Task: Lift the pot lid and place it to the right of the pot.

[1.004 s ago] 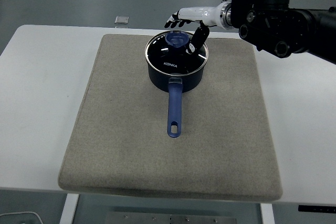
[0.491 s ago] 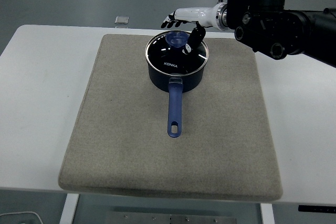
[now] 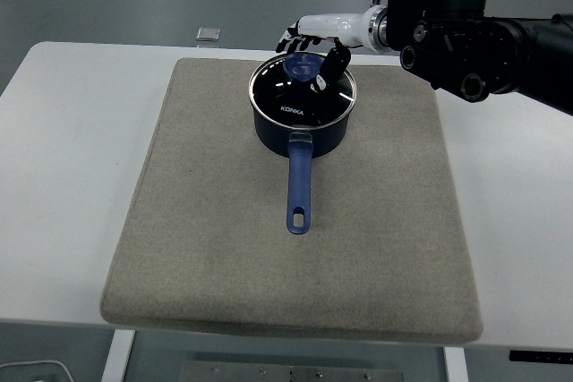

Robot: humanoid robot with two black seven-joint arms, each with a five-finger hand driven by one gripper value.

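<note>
1. Nearest me, the mat: grey-beige, covers the mid part of the white table, reaching back under the pot and the hand.
2. The pot handle is blue, hole at its tip. It points straight back at me; the long axis runs near-far, away from the hand.
3. The pot is dark blue, upright on the mat's far half, below and just left of the hand in my view.
4. The pot lid is glass w/ metal rim, seated flat on the pot, not lifted. White print faces me.
5. The lid knob is blue, at the lid's far side, directly under the hand.
6. The right hand has a white shell w/ dark fingers stretched left past the knob, and the thumb hangs down beside the knob on its right. Span looks wide; I can't tell if anything touches the knob, no grasp visible.
7. The right arm is black and bulky, coming in from the right edge behind the hand.
8. Farthest: a small grey object on the table's far edge, left of the hand, well apart.
</note>
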